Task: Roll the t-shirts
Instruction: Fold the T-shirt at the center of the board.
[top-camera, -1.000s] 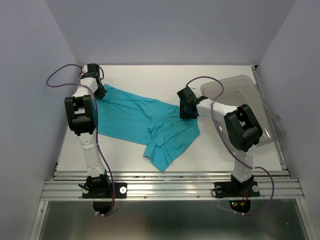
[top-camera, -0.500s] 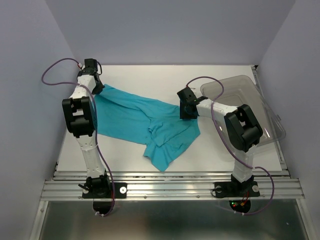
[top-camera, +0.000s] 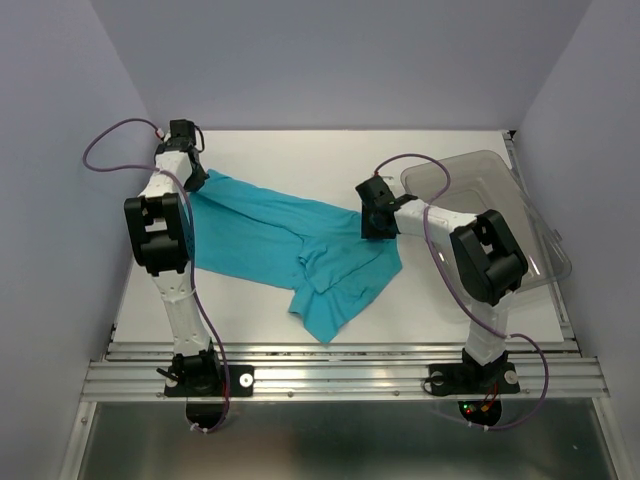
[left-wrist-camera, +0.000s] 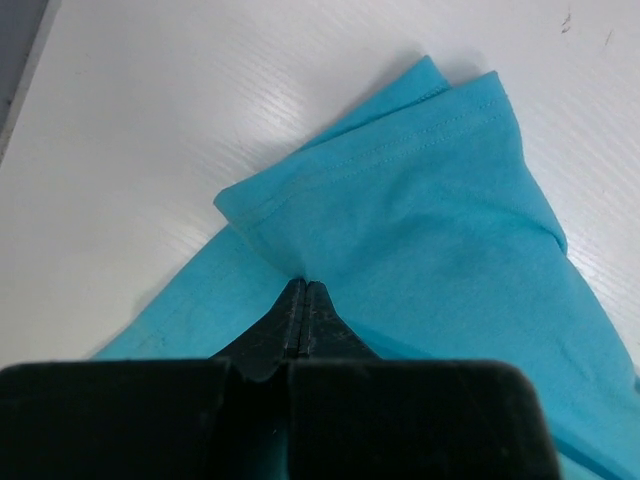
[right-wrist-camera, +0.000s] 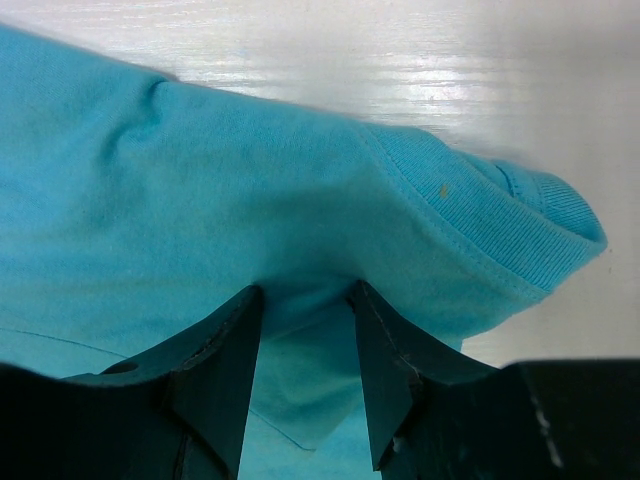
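— While your left arm stretches to the upper left of the overhead frame, where does its claw sit?

— Your left claw (left-wrist-camera: 303, 290) is low over the white tabletop (top-camera: 300, 150), fingers pressed together, pinching a puckered edge of the teal t-shirt (top-camera: 270, 235) near a hemmed sleeve.

— And your right arm?

— It bends in from the lower right, elbow over the clear bin (top-camera: 520, 200), wrist pointing left. Your right claw (right-wrist-camera: 305, 295) meets the shirt's right end beside the ribbed collar. Its fingers stand partly apart with a bunched fold between them. Whether they actually clamp that fold, you cannot tell from here.

— Where does the shirt lie?

— Spread crumpled across the middle of the tabletop, from the left claw to the right one, one flap trailing toward the bottom of the frame.

— Anything hidden?

— Overhead, both claws cover their own fingertips. Your right forearm hides part of the bin's left rim, and each wrist view cuts the shirt off at the frame edges.
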